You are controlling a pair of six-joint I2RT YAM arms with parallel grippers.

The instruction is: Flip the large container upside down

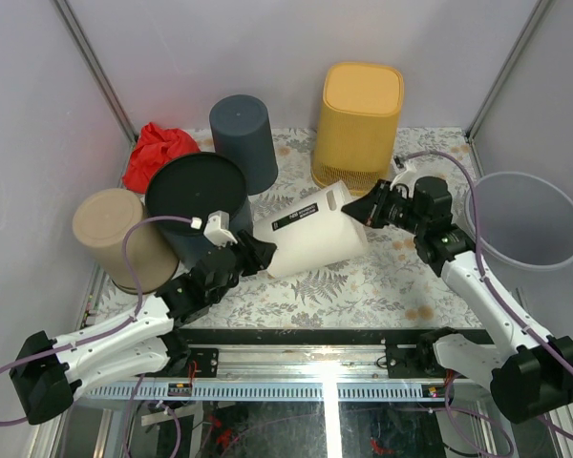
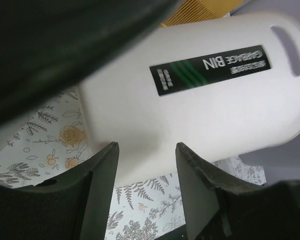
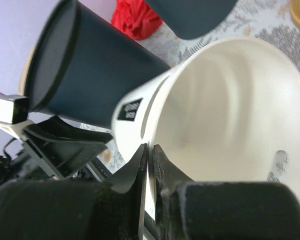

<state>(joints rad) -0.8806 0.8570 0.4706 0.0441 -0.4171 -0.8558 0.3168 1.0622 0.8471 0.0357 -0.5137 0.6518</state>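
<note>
The large container is a white bin (image 1: 315,234) with a black "GARBAGE BIN" label. It lies tilted on its side over the floral mat, mouth toward the right. My right gripper (image 1: 371,210) is shut on the mouth's rim; in the right wrist view its jaws (image 3: 151,147) pinch the thin wall of the bin (image 3: 230,100), one finger inside and one outside. My left gripper (image 1: 258,256) is open at the bin's closed end. In the left wrist view its fingertips (image 2: 146,146) stand apart just short of the bin's wall (image 2: 215,110), with nothing between them.
A dark navy bin (image 1: 196,205) and a beige bin (image 1: 124,234) stand close left of the white one. Behind are a dark grey bin (image 1: 245,138), a yellow ribbed bin (image 1: 360,124) and a red cloth (image 1: 158,153). A translucent bin (image 1: 525,219) sits at the right.
</note>
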